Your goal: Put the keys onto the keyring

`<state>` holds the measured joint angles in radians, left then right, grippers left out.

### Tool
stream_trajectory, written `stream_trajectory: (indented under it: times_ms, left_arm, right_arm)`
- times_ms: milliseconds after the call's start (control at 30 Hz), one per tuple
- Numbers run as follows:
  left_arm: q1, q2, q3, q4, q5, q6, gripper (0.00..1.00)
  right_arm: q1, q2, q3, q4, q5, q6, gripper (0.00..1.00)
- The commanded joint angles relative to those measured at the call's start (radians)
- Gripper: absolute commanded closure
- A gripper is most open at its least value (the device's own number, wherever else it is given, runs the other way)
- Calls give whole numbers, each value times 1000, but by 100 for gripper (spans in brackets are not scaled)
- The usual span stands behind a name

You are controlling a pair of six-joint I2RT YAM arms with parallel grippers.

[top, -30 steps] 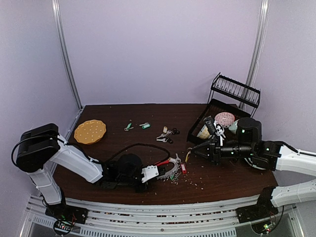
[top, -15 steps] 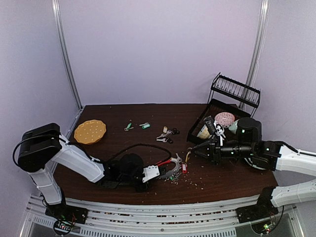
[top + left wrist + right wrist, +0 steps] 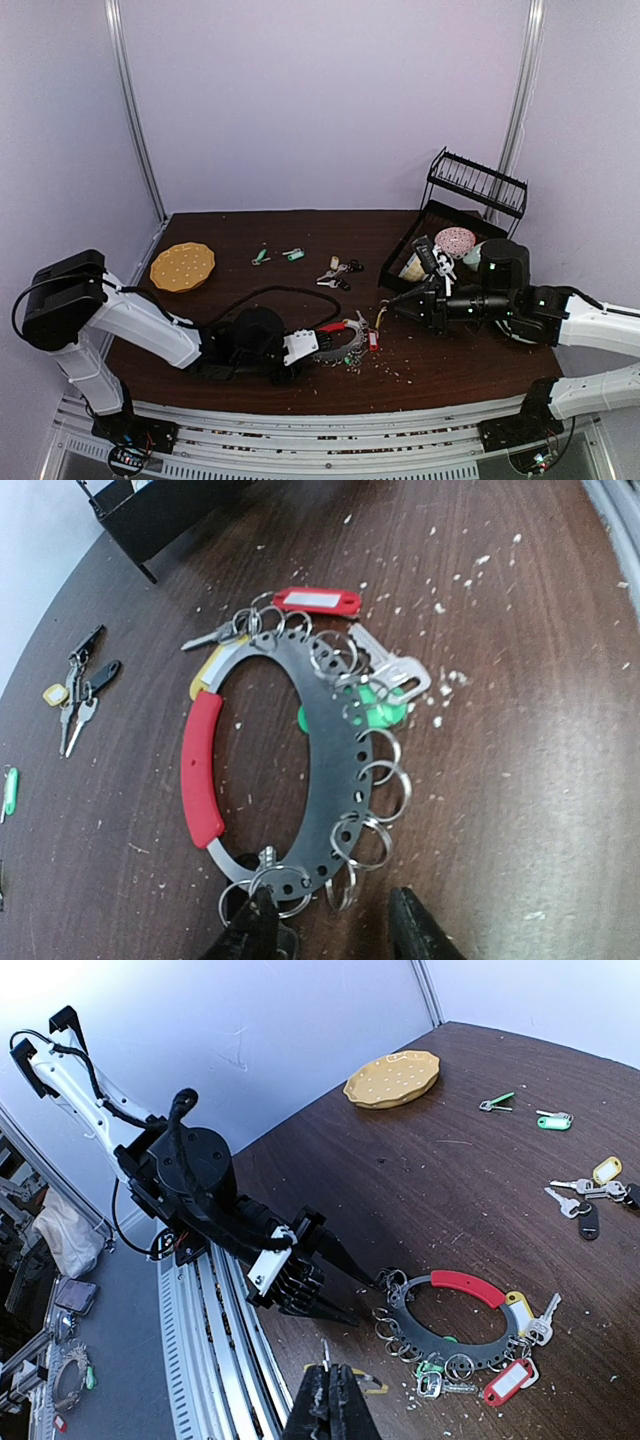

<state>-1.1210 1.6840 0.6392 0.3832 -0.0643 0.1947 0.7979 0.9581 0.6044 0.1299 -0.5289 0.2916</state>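
Note:
The keyring (image 3: 325, 780), a big loop with a red arc and a grey holed plate carrying small rings, lies flat on the table (image 3: 345, 346) (image 3: 455, 1322). On it hang keys with a red tag (image 3: 315, 601), a green tag (image 3: 380, 706) and a yellow tag (image 3: 204, 676). My left gripper (image 3: 335, 925) (image 3: 312, 346) is open at the loop's near end; one fingertip (image 3: 252, 920) touches a small ring and nothing sits between the jaws. My right gripper (image 3: 325, 1385) (image 3: 386, 312) hovers to the right of the loop, shut on a small silver key (image 3: 323, 1352) with a yellow tag.
Loose keys lie further back: two green-tagged ones (image 3: 261, 256) (image 3: 293, 254) and a black-headed bunch (image 3: 340, 273). A yellow plate (image 3: 182, 266) sits far left. A black dish rack (image 3: 470, 185) with a bowl (image 3: 455, 240) stands back right. White crumbs litter the wood around the loop.
My left gripper has opened and let go of the keyring's near end, drawing back slightly. The loop stays flat on the table. The right arm holds still.

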Motion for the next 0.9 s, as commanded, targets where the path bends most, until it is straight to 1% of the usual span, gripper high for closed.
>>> stream_trajectory:
  times_ms: [0,33,133,200,267,367,433,500,600,733,800,867]
  left_arm:
    - [3,-75,5,53,105,-111,63]
    - [4,-85,9,62,117,-161,64]
    - [9,-69,83,-4,105,-341,72]
    - [10,-41,125,-41,120,-496,73]
    - [11,-23,136,-61,142,-583,73]
    - [25,-20,132,-82,127,-639,74]
    - [33,-1,157,-111,129,-655,74]
    - [33,31,193,-144,165,-677,71]
    - [33,58,208,-153,198,-765,68]
    - [40,48,216,-170,155,-840,68]
    - [62,64,215,-170,193,-898,68]
    - [64,78,225,-188,199,-913,69]
  right_arm:
    - [-5,-11,-10,15,-1,0,100]
    - [-4,-15,-13,16,2,1,100]
    - [-5,-17,-18,28,3,5,100]
    - [-6,-13,-20,35,1,7,100]
    - [-6,-13,-18,34,1,6,100]
    - [-5,-18,-25,38,-1,6,100]
    - [-5,-21,-29,43,-1,7,100]
    - [-4,-20,-27,42,-3,9,100]
    - [-5,-31,-34,38,-3,13,100]
    - [-5,-44,-45,44,4,18,100]
    - [-6,-45,-43,42,4,15,100]
    - [-4,-43,-40,40,1,14,100]
